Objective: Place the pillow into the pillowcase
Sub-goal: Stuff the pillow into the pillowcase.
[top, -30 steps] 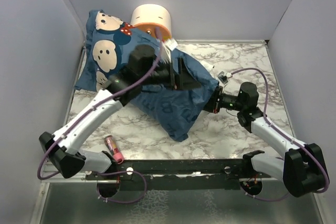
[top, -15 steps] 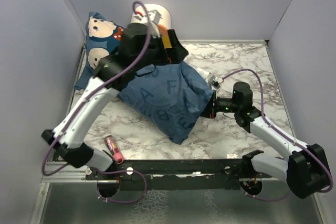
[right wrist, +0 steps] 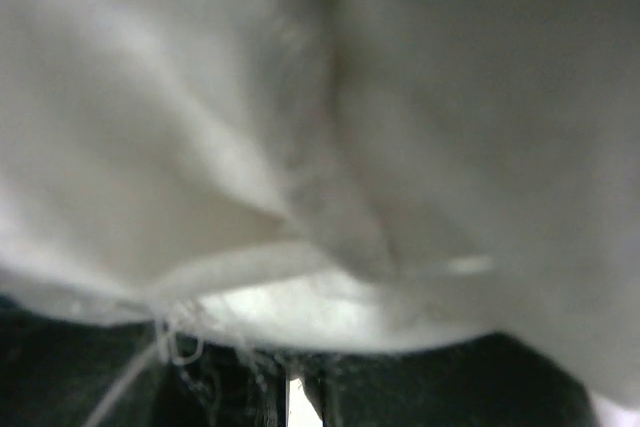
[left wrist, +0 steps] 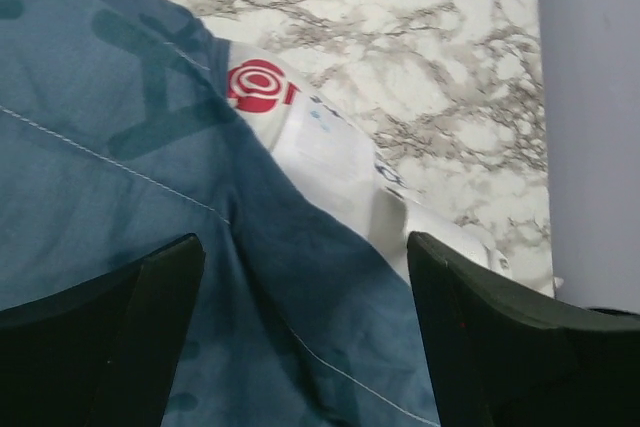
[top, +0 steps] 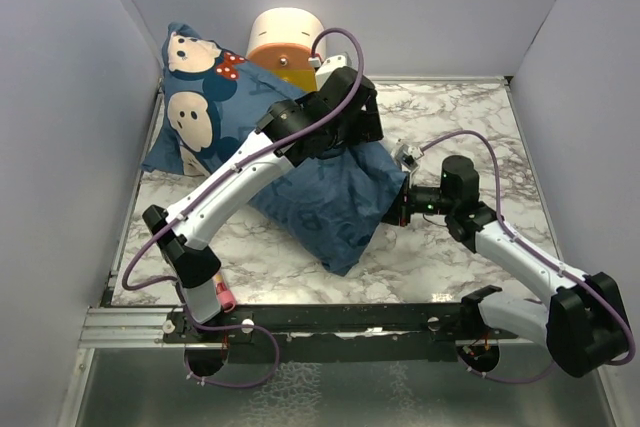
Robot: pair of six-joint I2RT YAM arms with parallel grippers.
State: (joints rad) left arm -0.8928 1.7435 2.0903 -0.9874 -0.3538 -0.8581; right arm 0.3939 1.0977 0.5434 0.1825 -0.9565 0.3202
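Note:
The blue pillowcase [top: 300,197] lies slanted across the marble table, its mouse-face end [top: 195,77] propped in the back left corner. In the left wrist view the pillowcase [left wrist: 150,207] covers most of the pillow; the pillow's white end [left wrist: 330,147], with a red printed label, pokes out past the blue hem. My left gripper [left wrist: 300,347] hangs open just above that hem, holding nothing; in the top view the left gripper [top: 362,129] is over the case's right end. My right gripper [top: 398,205] is shut on the pillow's white fabric [right wrist: 320,147] at the case's right edge.
A cream-and-orange cylinder [top: 287,42] stands at the back behind the pillowcase. A small pink tube [top: 218,287] lies near the left arm's base. Grey walls close in the table on three sides, and a black rail [top: 340,319] runs along the front edge.
My left arm has turned and shifted a little toward the back, over the pillowcase's open end, jaws open. The right gripper has held its grip in place.

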